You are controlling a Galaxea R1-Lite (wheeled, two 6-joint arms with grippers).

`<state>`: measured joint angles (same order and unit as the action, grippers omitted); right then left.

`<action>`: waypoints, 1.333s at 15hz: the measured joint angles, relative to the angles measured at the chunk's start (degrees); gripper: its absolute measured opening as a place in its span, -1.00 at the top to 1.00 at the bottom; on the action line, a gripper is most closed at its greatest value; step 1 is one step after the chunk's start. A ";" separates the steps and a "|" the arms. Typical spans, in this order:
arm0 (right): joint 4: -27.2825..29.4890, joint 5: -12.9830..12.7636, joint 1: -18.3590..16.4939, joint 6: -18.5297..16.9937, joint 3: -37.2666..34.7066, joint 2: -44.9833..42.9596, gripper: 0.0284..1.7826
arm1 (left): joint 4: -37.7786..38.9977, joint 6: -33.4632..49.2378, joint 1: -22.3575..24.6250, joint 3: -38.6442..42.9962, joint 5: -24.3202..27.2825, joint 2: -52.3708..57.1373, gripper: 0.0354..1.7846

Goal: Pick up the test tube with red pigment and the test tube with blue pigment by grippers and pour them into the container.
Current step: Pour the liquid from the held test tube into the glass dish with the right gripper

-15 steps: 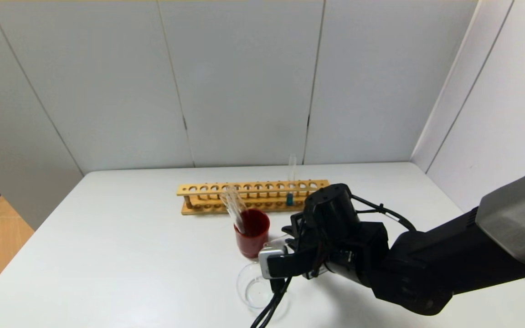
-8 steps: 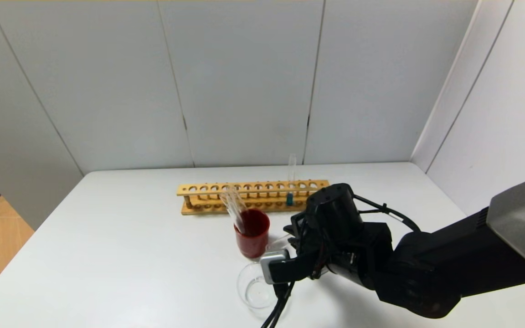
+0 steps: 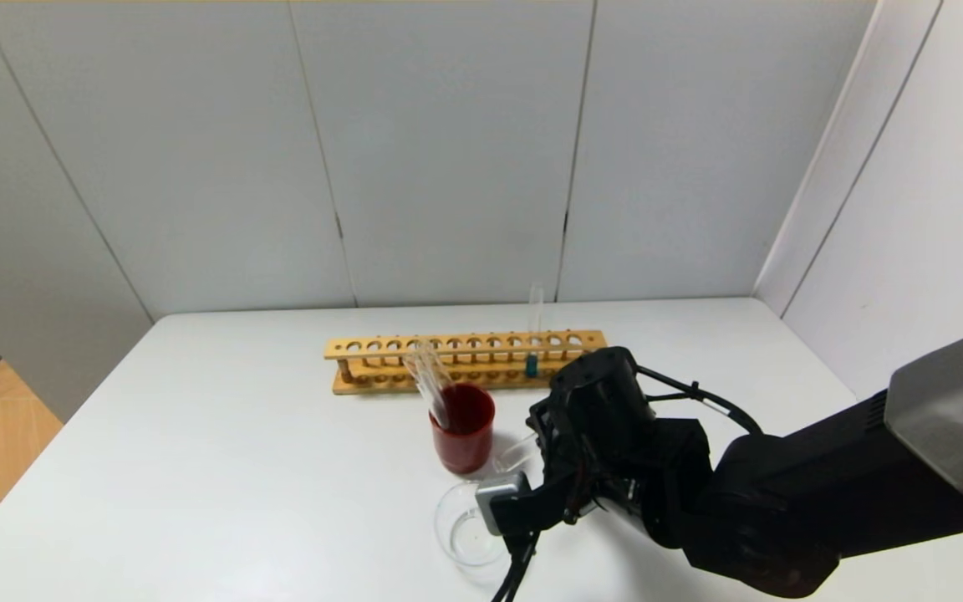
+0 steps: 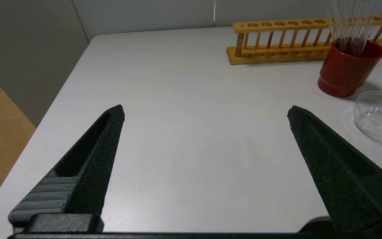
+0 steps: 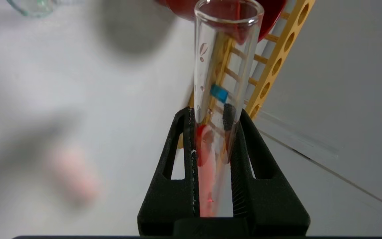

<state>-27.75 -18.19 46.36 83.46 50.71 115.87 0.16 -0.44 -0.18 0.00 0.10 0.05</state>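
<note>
My right gripper (image 5: 215, 113) is shut on the test tube with red pigment (image 5: 225, 66). The tube is tilted, and the red liquid (image 5: 204, 156) runs along its wall between my fingers. In the head view the tube (image 3: 515, 454) slants towards the container (image 3: 466, 528), a low clear glass beaker, just in front of the red cup. The test tube with blue pigment (image 3: 534, 330) stands upright in the wooden rack (image 3: 415, 347). My left gripper (image 4: 206, 111) is open and empty over bare table, well left of the container (image 4: 378, 116).
A dark red cup (image 3: 465, 435) holding several empty glass tubes stands between the rack and the container. The white table (image 3: 239, 460) ends at grey walls behind and to the right. My right arm (image 3: 782, 493) covers the table's front right.
My right wrist has moved a little down and towards the table's front and has rolled, and the red tube now leans more towards the container. Everything else is still.
</note>
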 joint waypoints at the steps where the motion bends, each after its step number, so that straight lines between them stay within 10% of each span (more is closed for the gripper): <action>1: 0.02 -0.09 0.38 0.00 0.22 0.13 0.63 | 0.00 -0.05 0.00 0.00 -0.02 0.00 -0.95; 16: 0.21 -2.65 2.32 4.02 1.55 1.72 0.63 | 0.00 0.00 0.00 0.00 0.00 0.00 -0.95; 20: 3.24 -6.80 2.40 7.75 2.90 1.57 0.63 | 0.00 -0.02 0.00 0.00 0.00 0.00 -0.95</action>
<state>-24.50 -24.99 48.76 91.21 53.61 117.44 0.16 -0.46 -0.18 0.00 0.10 0.05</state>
